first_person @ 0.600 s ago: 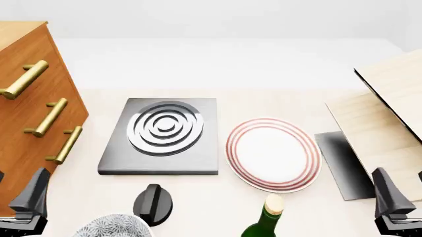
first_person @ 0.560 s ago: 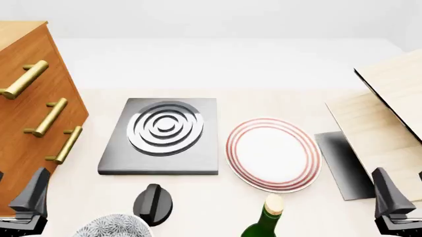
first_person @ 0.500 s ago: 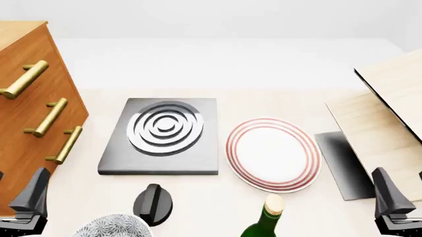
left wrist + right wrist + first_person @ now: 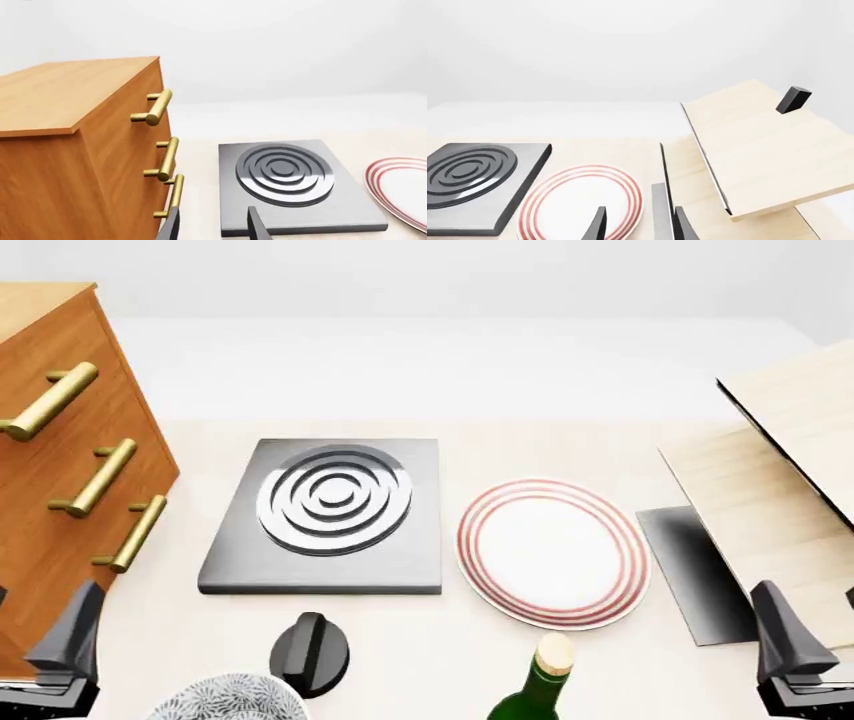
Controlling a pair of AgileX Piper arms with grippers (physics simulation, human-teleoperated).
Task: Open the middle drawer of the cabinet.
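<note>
The cabinet [image 4: 40, 330] stands at the table's left, its front angled toward the middle, with three brass bar handles. The middle drawer [image 4: 40, 475] is flush with the other two fronts, and its handle [image 4: 96, 478] sits second of the three. In the left wrist view the cabinet [image 4: 60, 90] fills the side and the middle handle [image 4: 167, 159] lies just beyond my left gripper [image 4: 213, 227], which is open and empty. The left gripper [image 4: 60, 640] hovers near the cabinet's front corner. My right gripper [image 4: 787, 640] [image 4: 640, 227] is open too, far off at the right.
A dark hob with concentric rings [image 4: 327, 510] lies mid-table beside a red-rimmed white plate [image 4: 554, 552]. Near the front edge are a black knob [image 4: 310, 652], a patterned bowl [image 4: 227, 700] and a green bottle [image 4: 541, 685]. Pale wooden boards [image 4: 774, 490] rise at the right.
Both grippers have sunk very slightly toward the near edge. Nothing else has moved.
</note>
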